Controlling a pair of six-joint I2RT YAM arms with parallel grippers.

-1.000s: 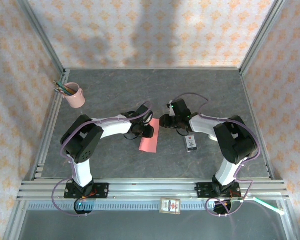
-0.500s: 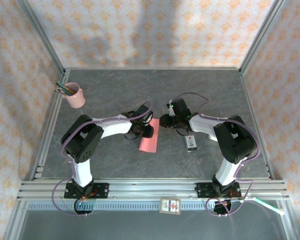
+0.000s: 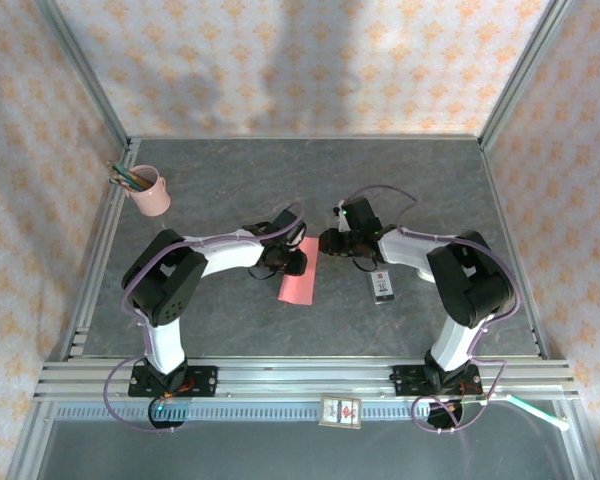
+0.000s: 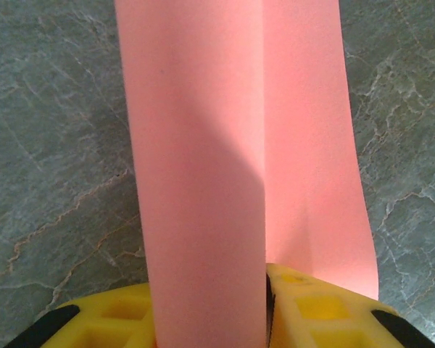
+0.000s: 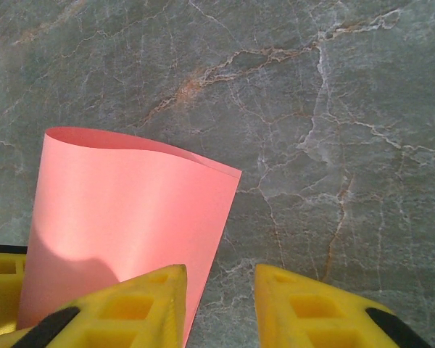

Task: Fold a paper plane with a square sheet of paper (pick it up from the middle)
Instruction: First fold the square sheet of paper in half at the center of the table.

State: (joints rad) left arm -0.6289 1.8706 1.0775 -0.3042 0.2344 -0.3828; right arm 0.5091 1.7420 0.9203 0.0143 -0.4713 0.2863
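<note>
**Square sheet of paper** point(image 3: 298, 286): salmon-pink and plain, doubled over into a narrow strip. The fold is loose and rounded rather than pressed flat. It lies on the table to the left of the small white-and-black box point(image 3: 383, 285) in the top view, near it but apart.

**Left gripper** point(image 3: 292, 262): at the middle of the strip, farther left of the box than the paper's near end. In its wrist view the yellow fingers point(image 4: 312, 312) stand narrowly apart. The upper layer of the paper point(image 4: 203, 181) fills the gap between them, pinched on both sides.

**Right gripper** point(image 3: 328, 246): beyond and left of the box, beside the strip's far end. Its jaws are partly open with bare table between them and grip nothing point(image 5: 220, 283). The paper point(image 5: 123, 217) lies beside one finger.

**Table** point(image 3: 230, 180): grey and marbled.

**Pink pencil cup** point(image 3: 152, 193): well left of and beyond the box, at the table's far corner.
</note>
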